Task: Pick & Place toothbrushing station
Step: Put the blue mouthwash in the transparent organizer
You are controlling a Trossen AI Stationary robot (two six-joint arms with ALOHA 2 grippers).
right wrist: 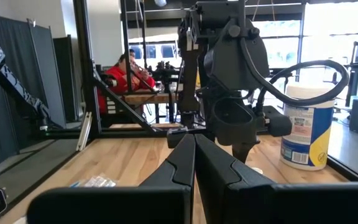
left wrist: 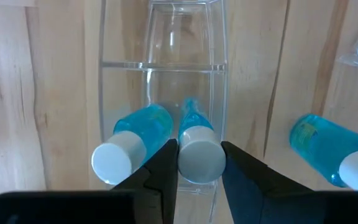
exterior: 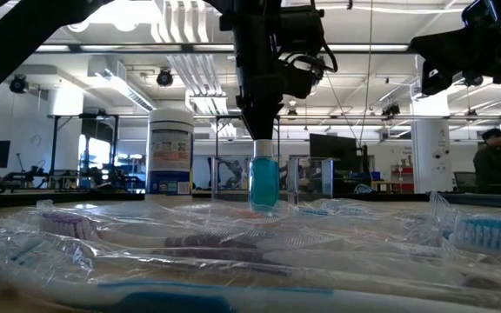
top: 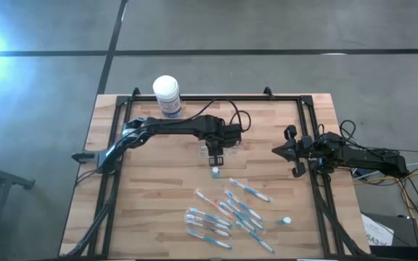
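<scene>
A: Left wrist view — what is held?

B: A small blue white-capped tube (left wrist: 194, 146), upright, cap uppermost, clamped between the left gripper (left wrist: 199, 165) fingers above the clear plastic cup (left wrist: 163, 93), where another tube (left wrist: 129, 146) already lies.

A: And the cup?

B: Mid-table, some way from the white-lidded tub (top: 167, 95). Toothbrushes (top: 223, 214) lie nearer; one tube (top: 215, 172) between.

A: Right arm?

B: Right gripper (top: 285, 151) waits at the right edge, fingers pressed together, well apart. The left is nearer.

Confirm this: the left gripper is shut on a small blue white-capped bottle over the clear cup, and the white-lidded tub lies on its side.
Wrong about the tub. The white-lidded tub stands upright, as the low view shows. The left gripper does hold the small blue white-capped bottle over the clear cup.
</scene>
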